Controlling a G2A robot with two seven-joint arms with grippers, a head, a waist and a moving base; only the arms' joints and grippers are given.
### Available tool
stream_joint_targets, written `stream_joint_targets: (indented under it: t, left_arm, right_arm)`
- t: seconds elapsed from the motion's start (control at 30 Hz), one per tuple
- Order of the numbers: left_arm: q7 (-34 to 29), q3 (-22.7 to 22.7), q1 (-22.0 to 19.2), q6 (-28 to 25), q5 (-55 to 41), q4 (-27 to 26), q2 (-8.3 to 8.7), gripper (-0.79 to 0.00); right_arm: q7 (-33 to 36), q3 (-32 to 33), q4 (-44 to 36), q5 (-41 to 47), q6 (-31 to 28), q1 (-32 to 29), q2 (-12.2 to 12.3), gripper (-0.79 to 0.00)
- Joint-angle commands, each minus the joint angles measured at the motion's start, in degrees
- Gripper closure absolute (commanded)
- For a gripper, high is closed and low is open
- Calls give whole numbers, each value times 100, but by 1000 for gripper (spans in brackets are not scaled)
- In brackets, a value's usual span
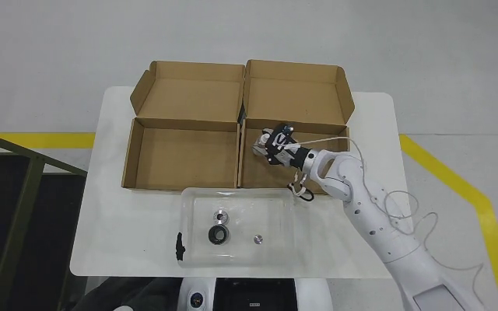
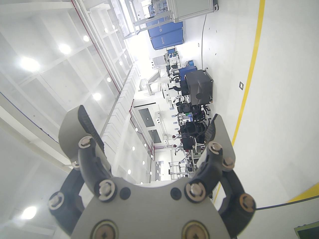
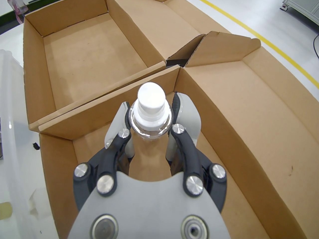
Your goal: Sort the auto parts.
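Observation:
My right gripper point(image 1: 261, 145) point(image 3: 150, 116) is shut on a shiny metal part with a white plastic stem point(image 3: 150, 110), held above the floor of the right cardboard box point(image 1: 327, 117) point(image 3: 261, 115) near its left wall. The left cardboard box point(image 1: 183, 158) point(image 3: 82, 50) beside it is bare inside. In the clear plastic tray point(image 1: 268, 200) lie a black ring part point(image 1: 219, 234), a small silver part point(image 1: 222, 215) and a small round part point(image 1: 257, 239). My left gripper point(image 2: 149, 121) is open, pointing up at the room with nothing between its fingers.
Both boxes have their lids folded back toward the far table edge. A small black piece point(image 1: 178, 247) sits at the tray's left rim. The white table point(image 1: 101, 194) has free room left of the boxes and tray.

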Motion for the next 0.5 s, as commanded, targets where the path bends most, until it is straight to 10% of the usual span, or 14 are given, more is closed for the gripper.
stream_joint_targets:
  t: [0.0,0.13,0.17,0.23,0.47]
  left_arm:
    - [0,0,0,0,0,0,0,-785]
    - [0,0,0,0,0,0,0,-785]
    - [0,0,0,0,0,0,0,-785]
    - [0,0,0,0,0,0,0,-785]
    - [0,0,0,0,0,0,0,-785]
  right_arm:
    - [14,-31,28,-48,2,36,-12,-299]
    - [40,-76,61,-99,-32,93,-33,-385]
    - [34,-78,50,-97,-44,104,-38,-610]
    - [29,-76,-17,-60,-143,106,-39,-785]
    - [313,228,-679,-310,-488,-53,76,-785]
